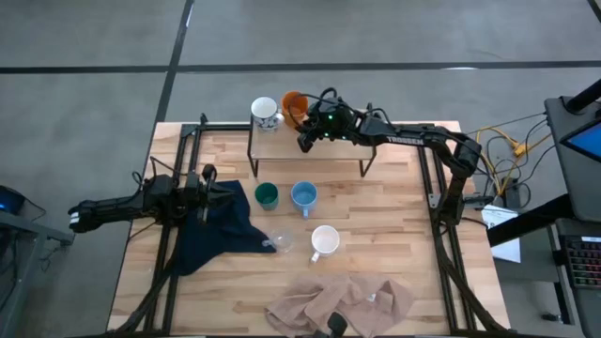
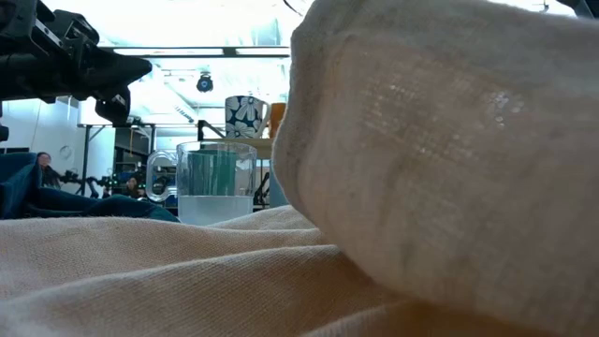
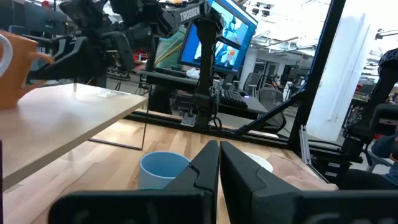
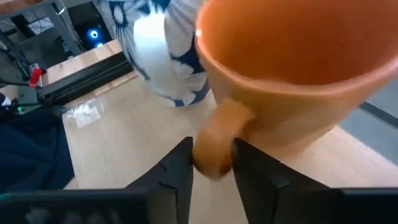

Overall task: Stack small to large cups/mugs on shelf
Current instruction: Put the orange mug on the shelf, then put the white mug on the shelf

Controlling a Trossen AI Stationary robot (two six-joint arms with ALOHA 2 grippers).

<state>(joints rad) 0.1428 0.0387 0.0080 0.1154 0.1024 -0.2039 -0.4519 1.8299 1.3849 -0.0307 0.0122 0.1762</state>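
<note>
Two mugs (image 1: 280, 113) on shelf (image 1: 310, 145), seemingly upright.

Grey floor (image 1: 376, 33) around table, crossed by dark seam lines. Light-wood tabletop (image 1: 394, 235) framed by black rails. Cables (image 1: 502, 155) and blue-lit monitor (image 1: 582, 141) beside table's right edge. Beyond table: bright monitor (image 3: 227, 37) on dark desk, white pillar (image 3: 339, 81), black frame post (image 3: 314, 68). Bright ceiling lights (image 2: 206, 37) overhead; seated person (image 2: 45, 168) in far background.
</note>
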